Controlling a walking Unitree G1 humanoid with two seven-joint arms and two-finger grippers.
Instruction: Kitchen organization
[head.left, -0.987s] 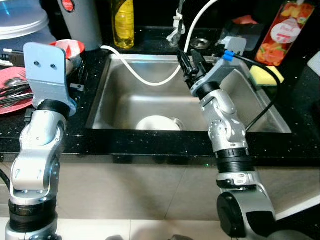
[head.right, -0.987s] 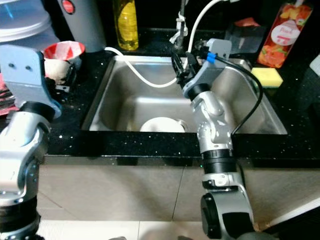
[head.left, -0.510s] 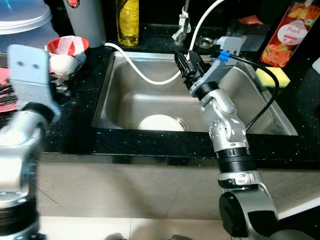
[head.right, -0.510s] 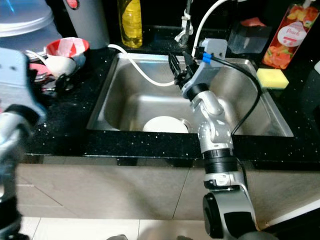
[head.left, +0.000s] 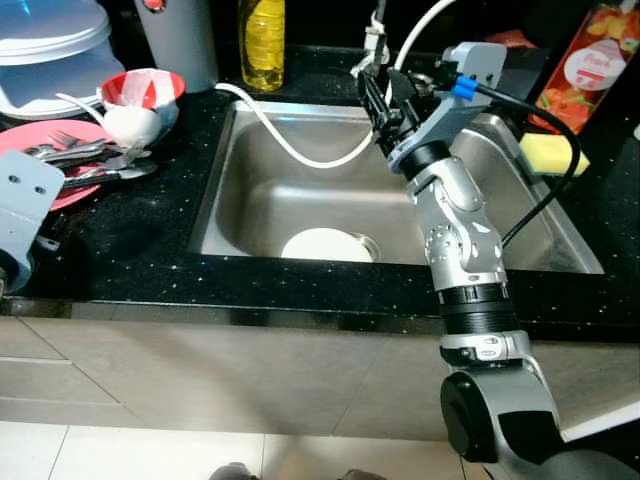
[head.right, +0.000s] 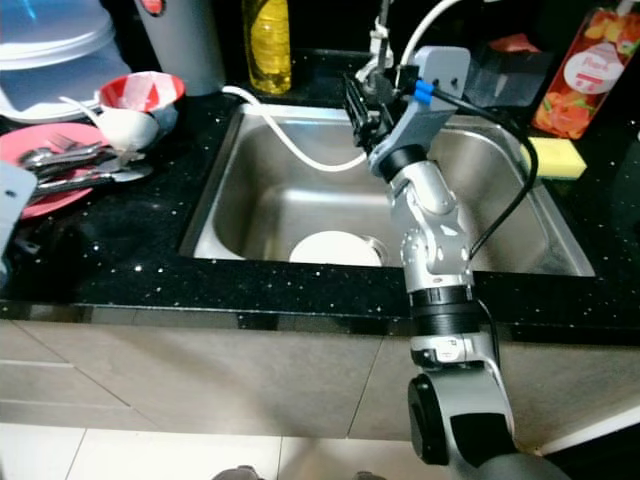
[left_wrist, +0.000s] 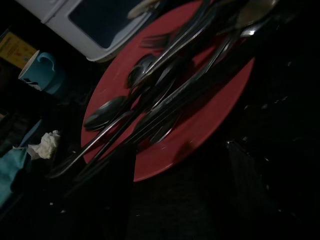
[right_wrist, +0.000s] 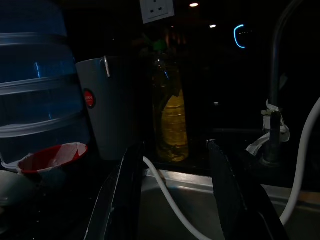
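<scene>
The two head views are evenly lit from above and sharp across the middle. The steel sink (head.left: 250, 200) gives soft pale reflections on its walls, and the black counter (head.left: 130, 250) glitters with tiny specks. The upper background of both frames falls into deep shadow. At the left edge the silver arm (head.left: 20, 205) is soft and cut off by the frame. Both wrist views are very dim: the red plate (left_wrist: 200, 120) catches weak light while the lower half is near black, and small bright lamp spots show at the top centre above a yellow bottle (right_wrist: 172, 125).
</scene>
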